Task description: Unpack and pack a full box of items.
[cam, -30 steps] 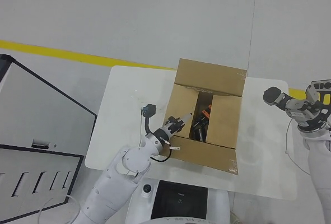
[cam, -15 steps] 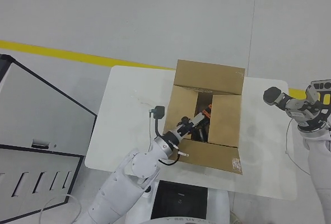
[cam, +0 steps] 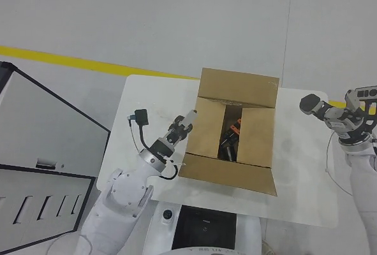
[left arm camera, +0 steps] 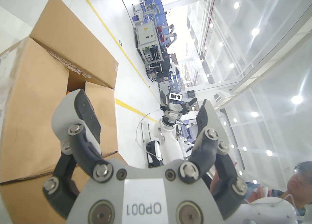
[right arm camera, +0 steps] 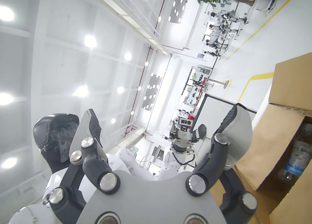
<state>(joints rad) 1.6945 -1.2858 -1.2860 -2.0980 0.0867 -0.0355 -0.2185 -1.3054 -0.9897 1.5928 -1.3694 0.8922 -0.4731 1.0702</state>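
The box (cam: 239,87) stands on the table (cam: 143,115) with its flaps only partly spread. The two side flaps lean over the opening and leave a narrow slot. Down in that slot lie dark items (cam: 228,141) with something orange (cam: 237,124) beside them, and a bottle (right arm camera: 296,159) shows inside from the right wrist view.

The left gripper (cam: 187,121) is just beside the box's left flap, jaws spread wide and holding nothing. The right gripper (right arm camera: 162,110) hangs well apart from the box on its other side, off the table, also wide open and empty.

The likely trouble is the flaps. A wide-open gripper going into that slot could catch a finger on a flap edge and push the box sideways, or crush the flap down onto the contents. With no gripper steadying the box, any snag would probably slide it across the table. The items look tangled together, so lifting one may drag another out.

A framed panel (cam: 41,127) stands on the floor well away from the box, out of the way.
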